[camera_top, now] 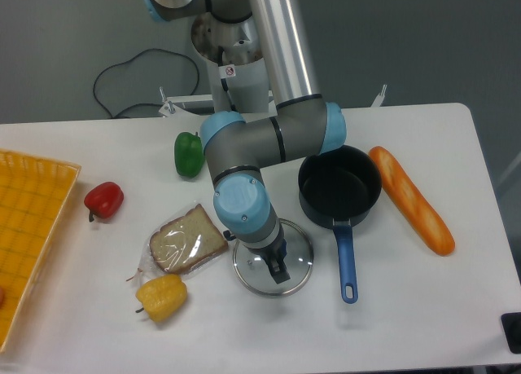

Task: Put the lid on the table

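The lid (298, 250), clear glass with a silver rim, lies flat on the white table (423, 309) just left of the saucepan's handle. My gripper (278, 267) points down over the lid's centre and covers the knob. Its dark fingers show as one narrow block, so whether they still clamp the knob cannot be made out.
A dark saucepan (339, 193) with a blue handle (346, 260) stands right of the lid, and a baguette (411, 199) lies beyond it. Bagged bread (187, 240) and a yellow pepper (161, 297) sit to the left. Further off are a red pepper (103, 199), a green pepper (189, 153) and a yellow mesh tray (28, 227).
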